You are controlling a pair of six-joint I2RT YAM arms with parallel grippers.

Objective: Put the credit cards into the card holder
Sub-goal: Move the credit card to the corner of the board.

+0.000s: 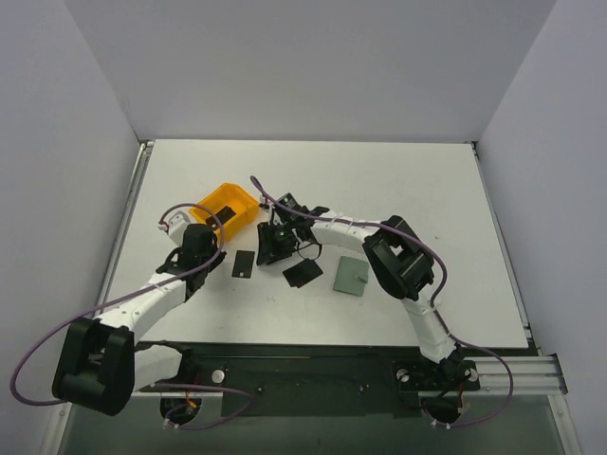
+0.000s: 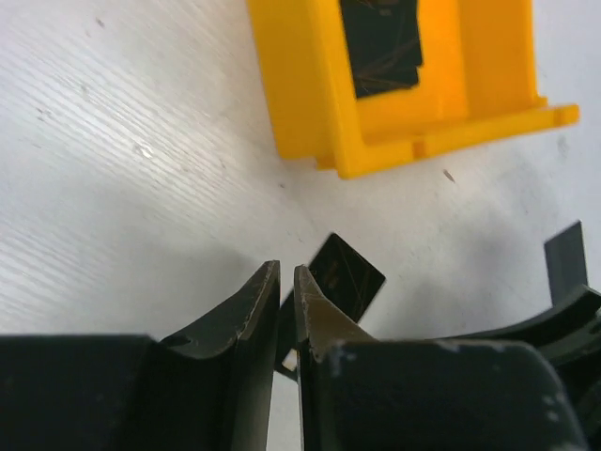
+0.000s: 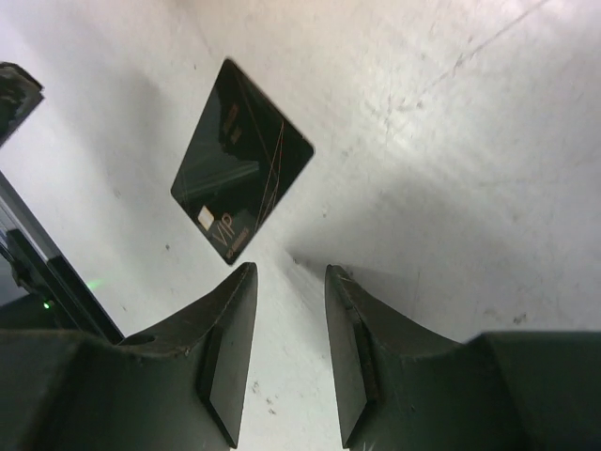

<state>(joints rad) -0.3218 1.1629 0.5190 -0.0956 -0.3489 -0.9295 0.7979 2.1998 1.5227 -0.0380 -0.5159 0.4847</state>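
Note:
One black credit card [image 1: 244, 263] lies flat on the table between my two grippers. It shows in the left wrist view [image 2: 349, 275] and in the right wrist view [image 3: 239, 183]. My left gripper [image 1: 216, 254] [image 2: 286, 268] is shut to a thin slit, its tips over the card's near corner, with nothing clamped. My right gripper [image 1: 267, 254] [image 3: 289, 270] is open and empty, just short of the card. A second card [image 1: 303, 274] lies beside the closed sage-green card holder [image 1: 352, 276]. Another card [image 2: 380, 42] lies in the orange bin.
The orange plastic bin [image 1: 213, 201] [image 2: 310, 85] stands just beyond the left gripper. The right arm's elbow [image 1: 398, 256] rises next to the card holder. White walls close the table on three sides.

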